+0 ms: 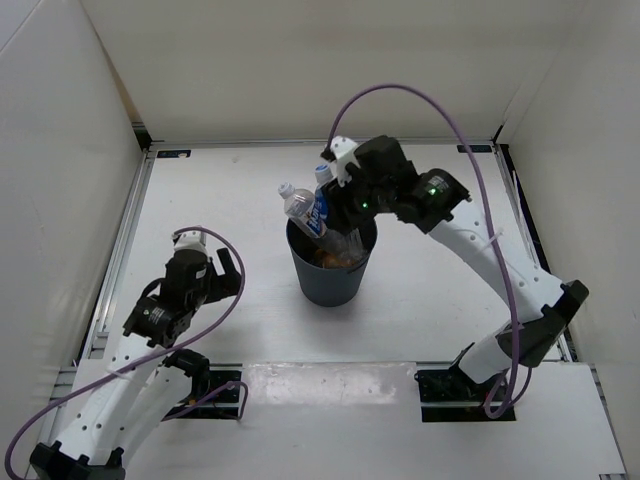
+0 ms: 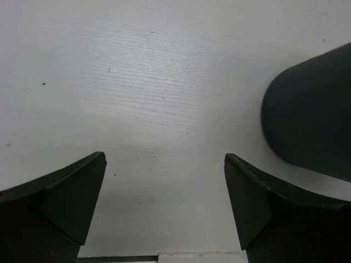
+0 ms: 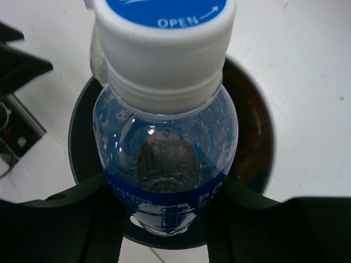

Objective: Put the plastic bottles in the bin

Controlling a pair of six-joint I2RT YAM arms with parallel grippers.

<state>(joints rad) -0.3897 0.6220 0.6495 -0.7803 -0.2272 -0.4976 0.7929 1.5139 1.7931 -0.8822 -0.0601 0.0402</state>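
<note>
Looking down from above, we see the bin (image 1: 331, 282) standing upright near the middle of the table (image 1: 200, 190), with the right arm reaching over it from the far right. The right gripper (image 3: 163, 213) is clamped on the blue-labelled bottle (image 3: 164, 137), one dark finger pressed against each side of its lower body, at and just below the blue band. In the wrist view the bottle's white cap, with a blue top printed OPEN, points toward the camera, and its base hangs over the bin's open mouth. From the top view it is tilted, cap toward the far side. We cannot tell whether its base has passed below the rim. Just to its left, the second clear bottle (image 1: 298, 207) leans with its lower end inside the bin and its white cap sticking up over the far-left rim. The two bottles are side by side, and we cannot tell if they touch. Low inside the bin we make out an orange shape (image 1: 326, 257), which we take for the short orange bottle, though its outline is unclear. The left gripper (image 2: 164, 160) hovers above bare table to the near left of the bin, well apart from the bottles, its jaws spread wide with nothing between them. In its wrist view the bin's dark wall sits off to the right.
</note>
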